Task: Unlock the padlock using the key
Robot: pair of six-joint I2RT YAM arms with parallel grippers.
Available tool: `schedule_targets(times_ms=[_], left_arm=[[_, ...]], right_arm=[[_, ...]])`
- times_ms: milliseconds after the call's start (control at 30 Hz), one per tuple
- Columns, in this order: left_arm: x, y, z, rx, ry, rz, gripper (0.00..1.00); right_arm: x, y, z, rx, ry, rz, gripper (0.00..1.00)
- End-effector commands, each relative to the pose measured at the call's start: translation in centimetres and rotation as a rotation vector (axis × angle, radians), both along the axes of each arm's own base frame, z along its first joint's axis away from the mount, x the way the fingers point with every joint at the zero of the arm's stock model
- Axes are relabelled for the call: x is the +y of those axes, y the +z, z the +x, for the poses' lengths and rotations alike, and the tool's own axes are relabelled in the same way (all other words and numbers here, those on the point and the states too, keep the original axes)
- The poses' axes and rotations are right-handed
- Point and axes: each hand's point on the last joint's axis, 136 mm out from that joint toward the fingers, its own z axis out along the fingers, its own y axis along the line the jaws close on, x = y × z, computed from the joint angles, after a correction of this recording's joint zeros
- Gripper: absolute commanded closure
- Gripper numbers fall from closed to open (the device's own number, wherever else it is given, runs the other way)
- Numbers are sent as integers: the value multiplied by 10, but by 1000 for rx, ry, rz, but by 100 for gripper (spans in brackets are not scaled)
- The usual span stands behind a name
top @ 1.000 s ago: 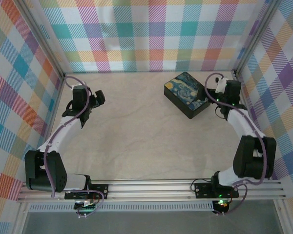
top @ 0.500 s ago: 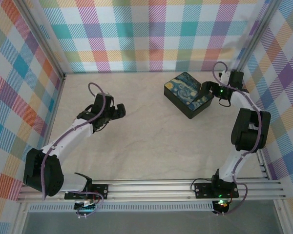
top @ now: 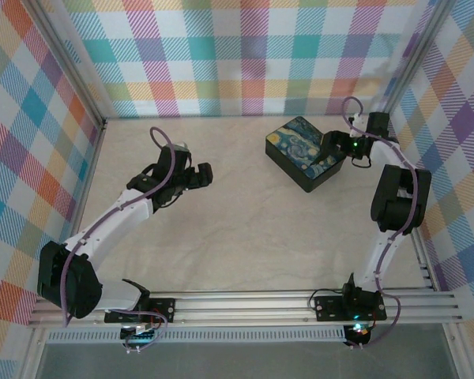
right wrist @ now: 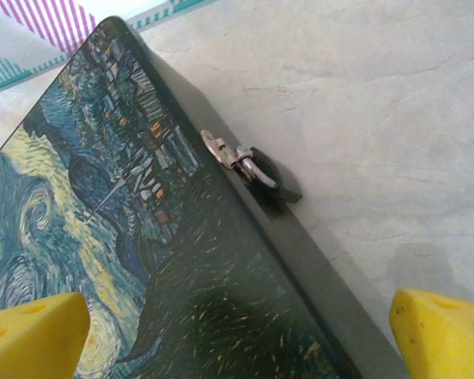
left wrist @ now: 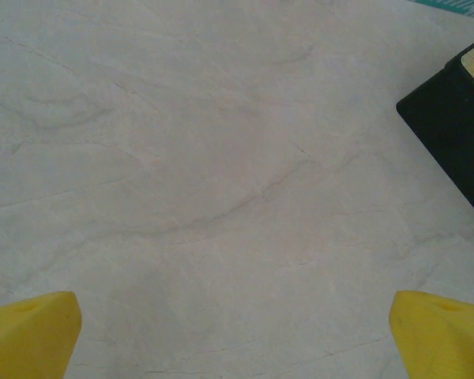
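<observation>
The left arm rises from its base at the near left corner, and its white forearm runs diagonally forward and toward the middle of the table [top: 221, 237]. Its wrist is bent so that the left tool [top: 201, 172] points to the right, across bare table toward the black box [top: 304, 154] with the swirly blue-and-yellow painted lid. A purple cable [top: 159, 142] loops above that wrist. In the left wrist view the left tool [left wrist: 237, 335] has its yellow fingertips [left wrist: 31, 332] at the two bottom corners, spread wide. Only pale marbled table [left wrist: 221, 158] lies between them, and a dark corner of the box [left wrist: 454, 118] sits at the right edge. The right arm stands steeply up the right side from its base. Its dark elbow is near the right wall and its wrist is turned left at the far end, so the right tool [top: 336, 147] sits at the box's right corner. In the right wrist view the right tool [right wrist: 237, 335] is also spread wide and grips nothing. Its yellow fingertips [right wrist: 442, 332] frame the painted lid of the box [right wrist: 142, 237] and a strip of table [right wrist: 379, 95]. The padlock [right wrist: 270, 178] hangs by its silvery loop from a small metal hasp [right wrist: 217, 146] on the box's edge, with its dark body against the box's side, ahead of the open fingers and apart from them.
</observation>
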Motion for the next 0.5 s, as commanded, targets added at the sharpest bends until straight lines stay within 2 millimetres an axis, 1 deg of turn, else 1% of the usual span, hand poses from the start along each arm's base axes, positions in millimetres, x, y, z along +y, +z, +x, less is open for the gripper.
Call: schedule_targets(times_ms=[0,33,100,167,233,333,467], left_arm=[[-3,13,-3,-14,-13,-1,0],[-2,15,-3,-18,-11,-3,0],[0,29,-4,-43,-3,-8,0],[4,37,-4,-51,11,2,0],[9,39,-4,-29,32,26,0],[13,33,-3,18,57,62,0],[12,28,-1,40,78,44,0]], right_arm=[[15,5,-6,10,59,99,5],[17,6,-7,11,61,109,6],[24,9,-13,10,71,146,7],[31,13,-21,4,84,166,7],[41,17,-29,5,99,193,8],[66,22,-42,11,126,251,9],[118,23,-64,17,198,253,8]])
